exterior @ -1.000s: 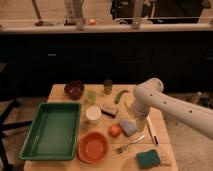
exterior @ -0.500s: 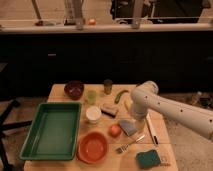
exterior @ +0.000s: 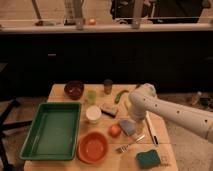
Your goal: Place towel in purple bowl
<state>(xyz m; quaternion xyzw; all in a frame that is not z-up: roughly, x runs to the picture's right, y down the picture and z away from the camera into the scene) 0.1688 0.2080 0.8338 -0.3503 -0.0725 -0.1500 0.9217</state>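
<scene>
One grey-blue towel [exterior: 127, 126] lies on the worktop [exterior: 60, 92], right of centre. The gripper [exterior: 132, 116] hangs just over it, jaws wide. One purple bowl [exterior: 74, 89] sits well apart, far left; one orange bowl [exterior: 92, 147] near.

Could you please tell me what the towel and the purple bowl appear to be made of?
The towel: thin soft cloth, matte grey-blue; it lies folded. The purple bowl: probably plastic, smooth, evenly dark; ceramic possible. The gripper hangs right over the towel.
</scene>
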